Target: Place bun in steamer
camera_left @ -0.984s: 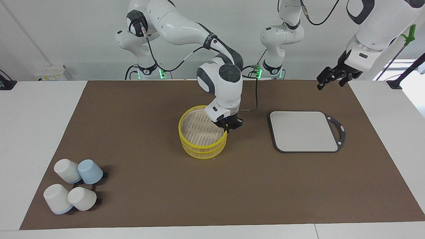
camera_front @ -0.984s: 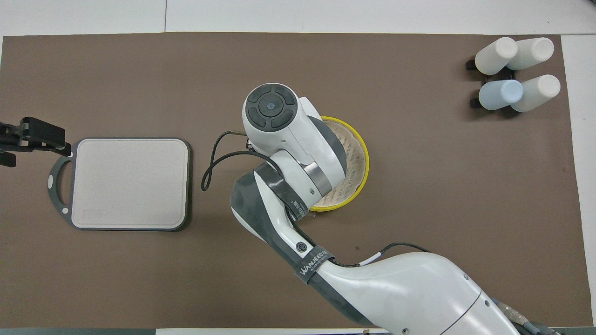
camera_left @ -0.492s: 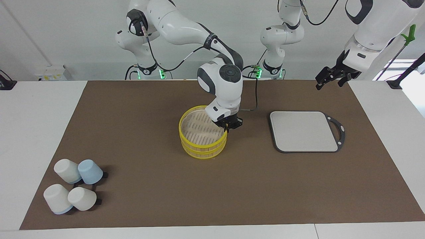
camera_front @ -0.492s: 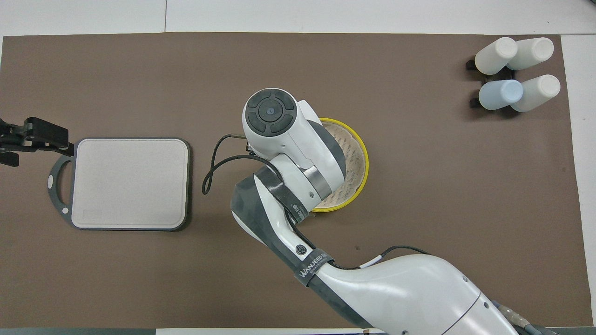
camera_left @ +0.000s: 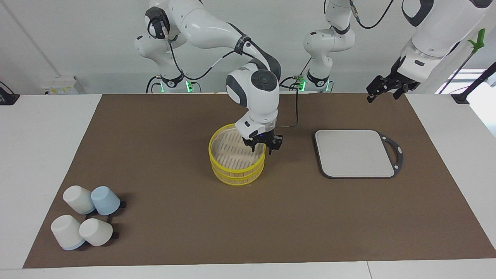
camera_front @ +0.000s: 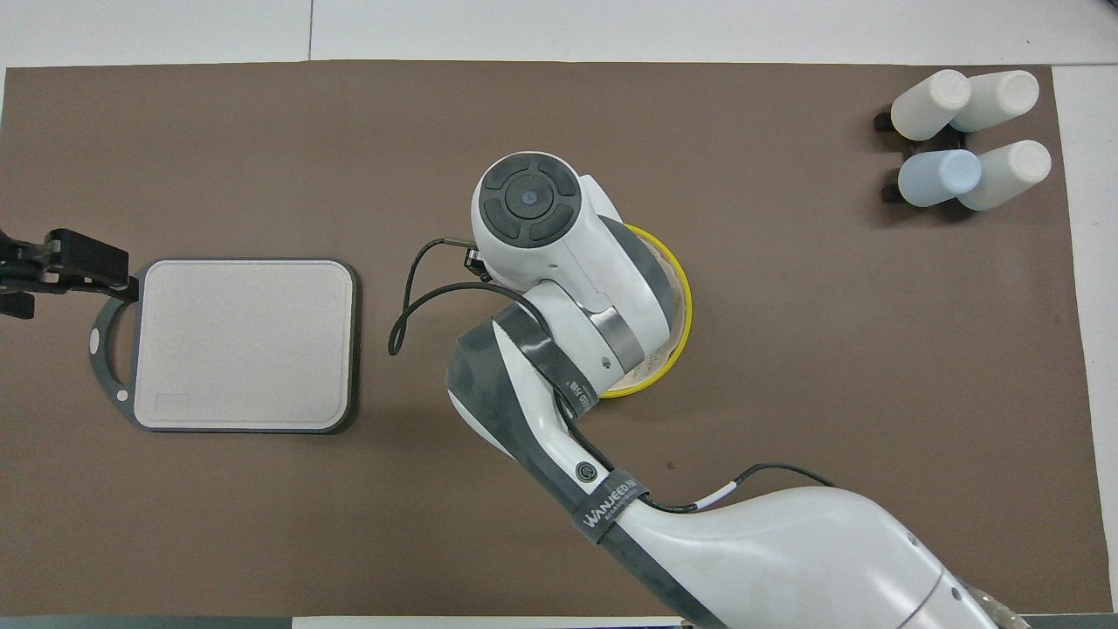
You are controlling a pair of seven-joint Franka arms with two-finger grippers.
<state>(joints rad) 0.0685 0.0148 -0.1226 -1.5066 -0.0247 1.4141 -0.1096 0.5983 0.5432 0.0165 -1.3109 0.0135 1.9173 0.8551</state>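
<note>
The steamer (camera_left: 237, 155) stood near the middle of the brown mat (camera_left: 174, 131), its lid off and its slatted floor showing, two yellow-rimmed tiers stacked. The right gripper (camera_left: 262, 146) hung at the steamer's rim on the side toward the left arm's end of the table, one dark finger (camera_left: 254, 147) inside the rim and the other outside it, so its fingers stood parted with nothing seen between them. From overhead the right arm's wrist covered most of the basket, leaving only a yellow arc (camera_front: 679, 301) and a strip of slats. No bun could be made out in either view; whether one lay under the gripper could not be told.

The grey board (camera_left: 354, 153) lay on the mat toward the left arm's end, well apart from the steamer, with bare mat between them. The left gripper (camera_left: 383, 88) waited in the air over the middle of the mat's edge at that end, just off the board's handle in the overhead view (camera_front: 61, 271); whether its fingers were apart could not be told.

Four upturned cups (camera_left: 87, 221) clustered at the mat's corner farthest from the robots, at the right arm's end. Wide bare mat lay between them and the steamer
</note>
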